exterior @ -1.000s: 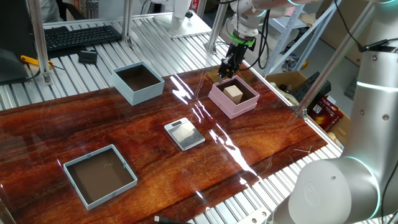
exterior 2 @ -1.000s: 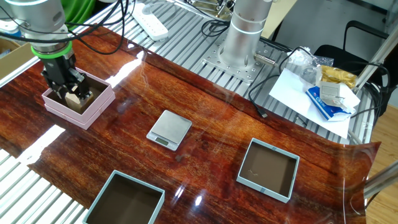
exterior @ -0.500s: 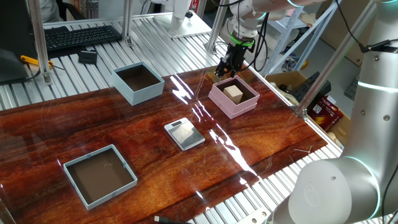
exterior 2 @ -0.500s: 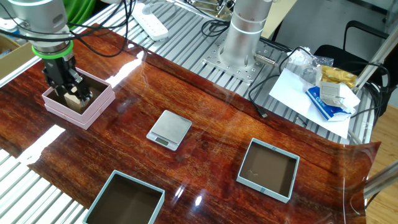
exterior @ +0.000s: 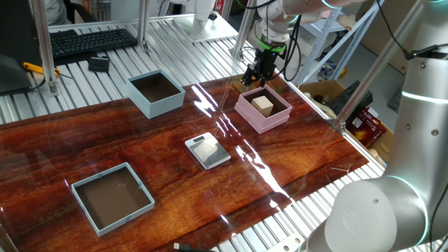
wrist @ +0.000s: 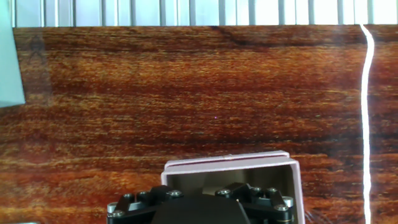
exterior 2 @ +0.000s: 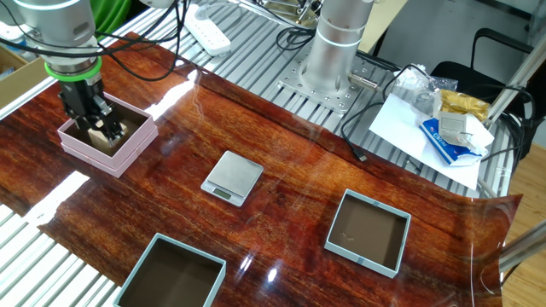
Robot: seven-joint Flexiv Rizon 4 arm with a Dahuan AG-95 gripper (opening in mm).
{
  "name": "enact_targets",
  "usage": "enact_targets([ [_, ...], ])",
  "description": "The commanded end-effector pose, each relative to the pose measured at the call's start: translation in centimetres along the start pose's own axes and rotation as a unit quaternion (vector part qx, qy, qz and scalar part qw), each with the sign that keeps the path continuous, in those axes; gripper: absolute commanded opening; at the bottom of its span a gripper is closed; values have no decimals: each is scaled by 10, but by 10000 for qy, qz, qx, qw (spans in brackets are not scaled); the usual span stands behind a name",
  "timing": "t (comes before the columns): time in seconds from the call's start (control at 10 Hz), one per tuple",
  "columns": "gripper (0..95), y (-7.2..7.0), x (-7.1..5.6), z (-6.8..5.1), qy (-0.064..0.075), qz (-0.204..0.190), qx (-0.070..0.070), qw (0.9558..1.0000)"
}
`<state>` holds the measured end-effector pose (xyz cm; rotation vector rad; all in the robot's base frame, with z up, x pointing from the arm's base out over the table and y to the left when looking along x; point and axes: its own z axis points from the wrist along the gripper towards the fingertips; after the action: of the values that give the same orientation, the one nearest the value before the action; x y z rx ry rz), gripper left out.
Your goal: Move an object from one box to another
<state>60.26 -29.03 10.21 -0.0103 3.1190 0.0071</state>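
Three open boxes sit on the dark wooden table (exterior: 294, 168) — the pink box (exterior: 263, 110) at one end, the tall light blue box (exterior: 155, 93) farther along, and a wider, shallower grey-blue tray (exterior: 112, 197) nearer the opposite corner, with a flat silver scale (exterior: 207, 150) between them. Inside the pink box lies the small tan cube (exterior: 263, 105), resting on the dark floor. Directly above that box the gripper (exterior: 256, 72) points straight down, its fingers spread apart and holding nothing — the cube lies free below them. From the hand view, the pink box's near wall (wrist: 230, 167) and the gripper's black body show.
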Motion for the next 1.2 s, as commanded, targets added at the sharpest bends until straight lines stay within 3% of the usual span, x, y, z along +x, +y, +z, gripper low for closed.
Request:
enact_targets([
  [0.1,760,0,0,1,-4,-49,-8,10000],
  [0.5,760,0,0,1,-11,-46,-127,9999],
  [0.9,760,0,0,1,-51,39,-112,9999],
  [1.2,760,0,0,1,-6,46,-97,9999],
])
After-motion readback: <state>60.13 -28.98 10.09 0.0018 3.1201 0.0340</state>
